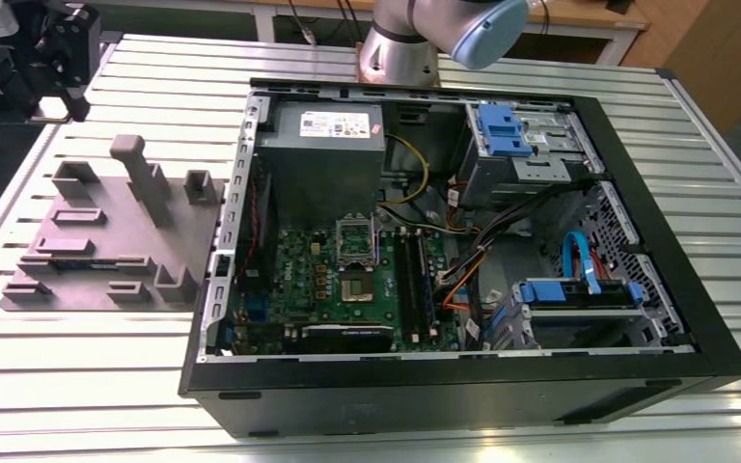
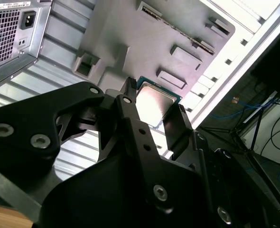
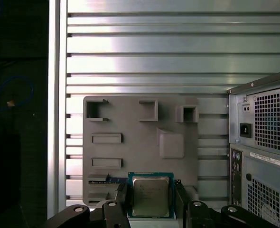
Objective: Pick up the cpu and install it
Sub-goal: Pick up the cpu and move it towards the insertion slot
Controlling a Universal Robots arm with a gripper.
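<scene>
Near grey tray (image 3: 130,126), pincer (image 2: 154,97) closed on chip (image 3: 151,195) by two edges. Risk: narrow hold lets chip slip or tilt, probably damaging socket (image 1: 355,285) pins.

Room is lying open above the socket (image 1: 355,262) for the gripper (image 3: 151,199) clasping the cpu (image 3: 151,190); the power supply (image 1: 323,145) is standing on one side, memory slots (image 1: 412,280) are flanking another, and cables (image 1: 467,268) seem to be crowding farther off.
</scene>
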